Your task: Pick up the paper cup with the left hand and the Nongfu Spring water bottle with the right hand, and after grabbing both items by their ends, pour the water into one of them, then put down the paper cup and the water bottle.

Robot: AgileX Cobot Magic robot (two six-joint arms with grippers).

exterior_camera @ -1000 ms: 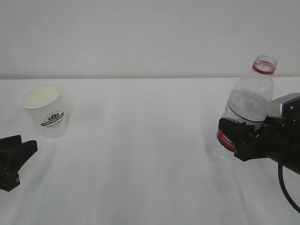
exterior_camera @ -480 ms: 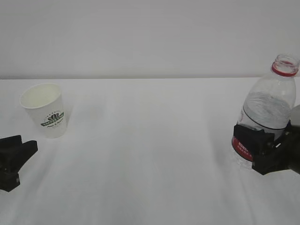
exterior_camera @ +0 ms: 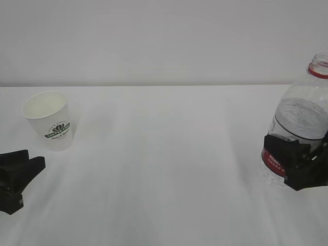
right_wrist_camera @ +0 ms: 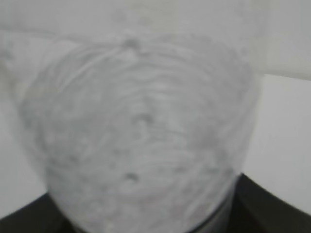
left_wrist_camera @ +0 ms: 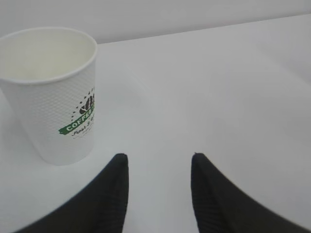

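right gripper (exterior_camera: 297, 166) clamps the upright, uncapped nongfu spring water bottle (exterior_camera: 300, 125); left gripper (exterior_camera: 23, 169), jaws apart, sits near the paper cup (exterior_camera: 50, 120).

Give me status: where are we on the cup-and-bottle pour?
Done: paper cup stands on the table, clear of the open left hand; whether it holds water isn't clear. In hand: right hand grips the uncapped Nongfu Spring water bottle at its label. Left: release the bottle.
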